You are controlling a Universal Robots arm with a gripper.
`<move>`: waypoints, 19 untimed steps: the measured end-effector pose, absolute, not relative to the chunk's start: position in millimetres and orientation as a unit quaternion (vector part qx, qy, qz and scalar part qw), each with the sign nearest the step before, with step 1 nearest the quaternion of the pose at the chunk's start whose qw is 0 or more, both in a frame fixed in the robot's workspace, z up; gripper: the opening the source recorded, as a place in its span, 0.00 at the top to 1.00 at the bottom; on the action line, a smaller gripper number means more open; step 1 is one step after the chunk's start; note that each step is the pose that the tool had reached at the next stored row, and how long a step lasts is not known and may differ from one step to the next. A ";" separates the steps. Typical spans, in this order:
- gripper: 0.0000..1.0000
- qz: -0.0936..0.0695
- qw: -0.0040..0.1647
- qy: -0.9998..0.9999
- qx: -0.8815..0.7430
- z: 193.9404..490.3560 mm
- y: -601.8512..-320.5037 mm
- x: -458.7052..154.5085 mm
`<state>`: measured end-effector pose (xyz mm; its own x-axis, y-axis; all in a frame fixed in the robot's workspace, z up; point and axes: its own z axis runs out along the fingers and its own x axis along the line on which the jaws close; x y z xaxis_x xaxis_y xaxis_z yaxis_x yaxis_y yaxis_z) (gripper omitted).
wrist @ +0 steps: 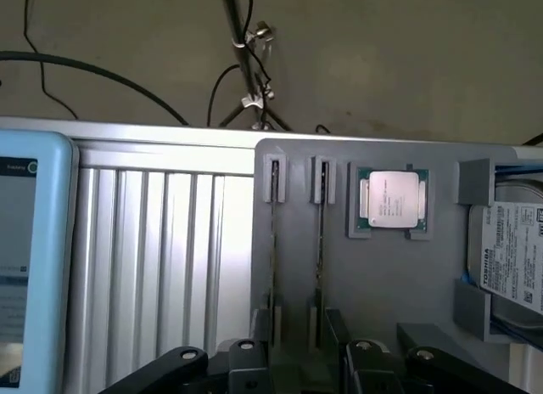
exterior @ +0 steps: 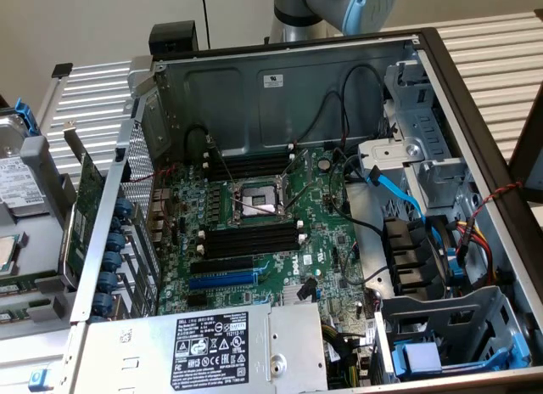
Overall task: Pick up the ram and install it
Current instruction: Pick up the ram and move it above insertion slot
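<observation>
Gripper (wrist: 304, 370) is partly open, w/ nothing between its fingers. Its black links are in front of the two narrow slots of the grey parts tray (wrist: 373, 275), which are the nearest things to it.

The ram (wrist: 320, 250) stands on its edge in the tray slot next to the CPU (wrist: 392, 200). A second ram stick (wrist: 273, 250) stands the same way in the neighbour slot, parallel and apart from the first. Both are seen edge-on, so chips and label I cannot make out. The CPU lies flat in its own square pocket, metal lid up. On the other side of the CPU a Toshiba HDD (wrist: 509, 254) lies label up in the biggest compartment, w/ grey corner blocks around it.

The tray sits on a ribbed metal table (wrist: 161, 258). Beside it is a light-blue device w/ a screen (wrist: 25, 258).

In the exterior view the PC case (exterior: 280, 97) lies open, and the tray is outside it at the exterior view's left. Inside the case:
- the green mobo (exterior: 280, 267);
- the CPU socket (exterior: 259, 203) in the middle, w/ black memory slots (exterior: 250, 239) w/ white end clips on both sides of it;
- a PSU (exterior: 288, 360) w/ a label, at the near edge;
- a blue cable (exterior: 399, 190);
- a drive cage (exterior: 458, 334) in the near corner at the exterior view's right.

Ram is not yet in the board. The robot arm (exterior: 339, 8) is above the case's far wall.
</observation>
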<state>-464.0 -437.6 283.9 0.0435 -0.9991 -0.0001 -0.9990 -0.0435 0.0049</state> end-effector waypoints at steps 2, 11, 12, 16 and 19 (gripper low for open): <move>0.61 -0.002 0.002 -0.692 0.722 280.3 -438.5 -463.9; 0.61 -0.002 0.001 -0.692 0.722 263.9 -451.1 -463.5; 0.61 -0.002 0.001 -0.692 0.722 262.1 -451.6 -463.2; 0.61 -0.002 0.002 -0.692 0.722 254.9 -451.5 -461.3; 0.61 -0.002 0.001 -0.692 0.722 249.4 -451.8 -461.0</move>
<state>-461.0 -451.8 249.4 0.0436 -0.9991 -0.0007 -0.9990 -0.0436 0.0048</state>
